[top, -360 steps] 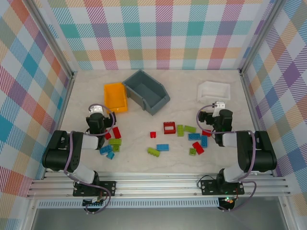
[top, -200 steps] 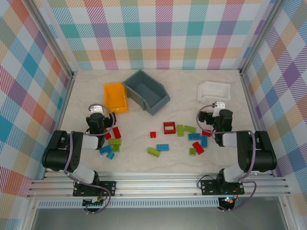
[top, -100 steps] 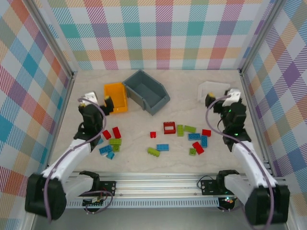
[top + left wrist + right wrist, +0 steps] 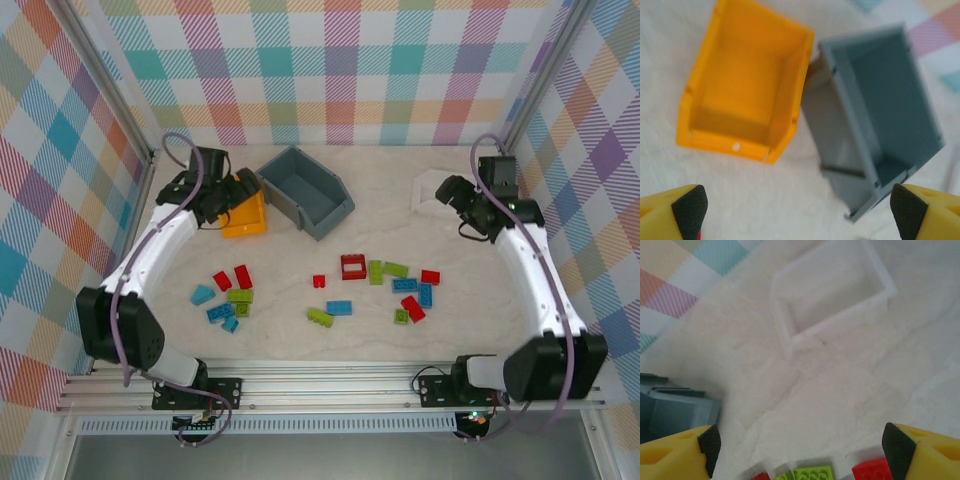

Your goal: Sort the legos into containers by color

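Legos all on the table, none binned. Two groups: one left-front with red, blue and green mixed, a bigger one centre-right. Both sit well in front of the bins.

Orange bin and grey bin touch at a corner at back-left. The left wrist view shows both empty. White bin is back-right. It looks empty in the right wrist view, but it's washed out against the pale table, so not certain.

Left gripper is up over the orange bin, fingers wide apart with nothing between them. Right gripper is by the white bin, likewise spread and empty (green and red bricks show at the bottom edge of its camera).

My read: the first pick isn't done yet.
- Fix one colour per bin first.
- Each arm works its own side.
- Take loose bricks first: the red brick for the right arm, the red pair for the left.
- Come straight down, with the jaws across the brick's short width.
- Avoid the touching blue ones until their neighbours are gone.
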`<action>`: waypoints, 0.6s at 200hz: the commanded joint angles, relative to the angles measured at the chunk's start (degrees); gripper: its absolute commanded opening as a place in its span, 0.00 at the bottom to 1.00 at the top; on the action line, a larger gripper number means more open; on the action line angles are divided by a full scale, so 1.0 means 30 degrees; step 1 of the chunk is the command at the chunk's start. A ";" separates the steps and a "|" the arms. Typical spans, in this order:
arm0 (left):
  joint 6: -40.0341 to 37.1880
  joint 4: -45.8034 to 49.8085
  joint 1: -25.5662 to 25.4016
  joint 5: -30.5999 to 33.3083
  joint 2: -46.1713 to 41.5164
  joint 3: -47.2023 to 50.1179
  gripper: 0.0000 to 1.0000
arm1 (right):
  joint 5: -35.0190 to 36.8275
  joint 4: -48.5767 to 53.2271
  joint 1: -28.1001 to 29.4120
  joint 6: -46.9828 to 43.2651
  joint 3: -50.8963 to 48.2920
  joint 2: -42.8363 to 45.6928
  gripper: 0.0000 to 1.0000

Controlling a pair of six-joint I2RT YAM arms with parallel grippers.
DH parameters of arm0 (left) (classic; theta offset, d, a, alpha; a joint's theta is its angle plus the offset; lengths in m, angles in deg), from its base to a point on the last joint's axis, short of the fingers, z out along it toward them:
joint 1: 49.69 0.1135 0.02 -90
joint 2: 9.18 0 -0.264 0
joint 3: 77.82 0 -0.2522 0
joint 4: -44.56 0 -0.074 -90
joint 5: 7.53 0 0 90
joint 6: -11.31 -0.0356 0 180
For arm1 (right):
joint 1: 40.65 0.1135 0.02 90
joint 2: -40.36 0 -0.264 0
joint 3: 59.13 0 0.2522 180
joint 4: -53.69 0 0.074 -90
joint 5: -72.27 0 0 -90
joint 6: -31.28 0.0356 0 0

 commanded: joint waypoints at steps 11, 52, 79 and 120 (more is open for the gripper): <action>0.1008 0.1359 -0.1468 -0.1440 0.0318 -0.1126 0.94 | -0.1999 0.1180 -0.1470 0.3800 0.1866 -0.2798 0.81; 0.1638 0.1415 -0.3123 -0.1015 0.2263 -0.2136 0.91 | -0.4369 0.1370 -0.2823 0.5390 0.6058 -0.8793 0.73; 0.1872 0.1306 -0.3782 -0.0817 0.3705 -0.3263 0.91 | -0.4803 0.2018 -0.2940 0.6357 0.7883 -1.1654 0.67; 0.1292 0.3293 -0.4373 0.0555 0.6492 -0.6386 0.90 | -0.4891 0.2109 -0.2953 0.7269 0.8836 -1.3855 0.61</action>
